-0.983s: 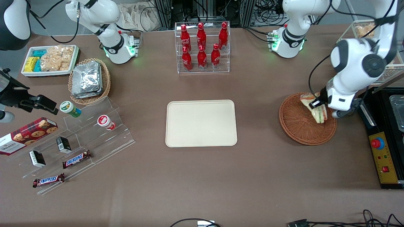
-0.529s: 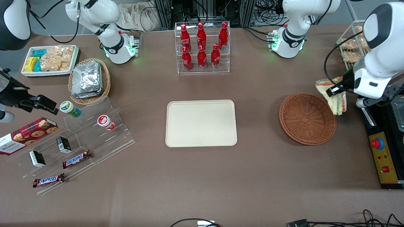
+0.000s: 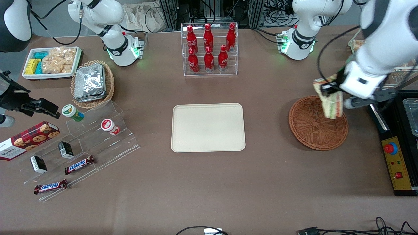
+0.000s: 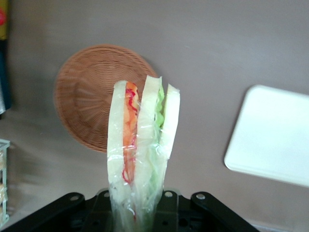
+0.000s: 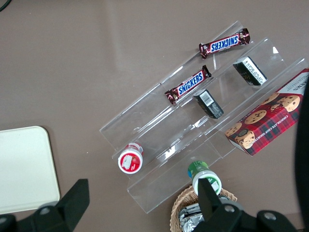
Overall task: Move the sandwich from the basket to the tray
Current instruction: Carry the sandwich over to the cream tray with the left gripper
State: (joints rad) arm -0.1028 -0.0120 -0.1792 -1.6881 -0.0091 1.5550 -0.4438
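My left gripper [image 3: 328,88] is shut on the plastic-wrapped sandwich [image 3: 331,101], a pale bread wedge with green and red-orange layers, and holds it in the air over the rim of the reddish-brown wicker basket [image 3: 310,129]. The basket holds nothing. In the left wrist view the sandwich [image 4: 142,150] stands up from the gripper [image 4: 140,212], with the basket [image 4: 89,94] and a corner of the tray [image 4: 273,135] on the table below. The cream-beige tray [image 3: 208,127] lies flat at the table's middle, bare.
A clear rack of red bottles [image 3: 209,49] stands farther from the front camera than the tray. A black control box with a red button [image 3: 396,163] lies beside the basket at the working arm's end. Snack shelves [image 3: 78,143] sit toward the parked arm's end.
The gripper lifted the sandwich out of the basket and now holds it over the basket's rim, higher up.
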